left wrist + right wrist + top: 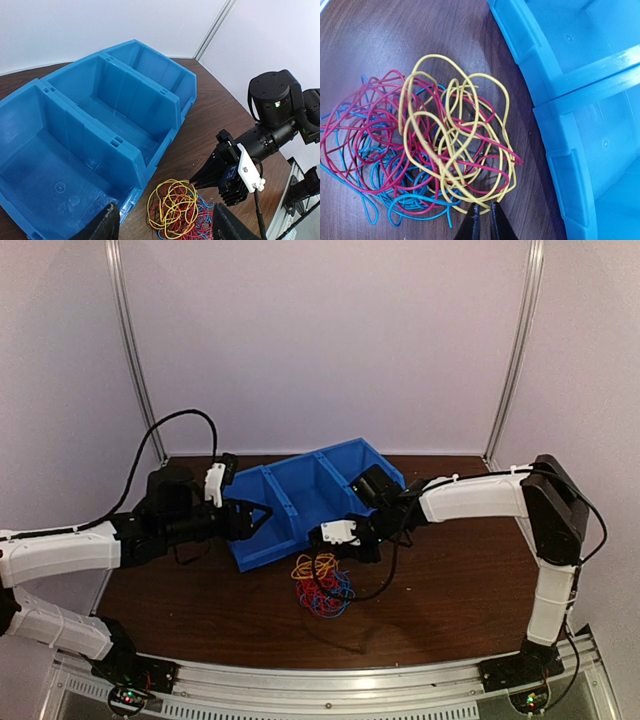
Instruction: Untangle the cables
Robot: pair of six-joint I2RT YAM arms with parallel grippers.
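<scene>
The right tool (314,539) is seen nearly closed at the cables (322,585), heaped mid-frame below the blue bin (300,495); the left tool (266,514) is held open. Left wrist: the tangle is found bottom centre. Right wrist: its long axis is laid left-right, yellow rightmost.

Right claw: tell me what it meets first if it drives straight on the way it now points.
Most likely the yellow cable: the right claw points into the near edge of the tangle, with yellow loops just ahead of its tips. Depth is unclear, so it may already touch them.
</scene>
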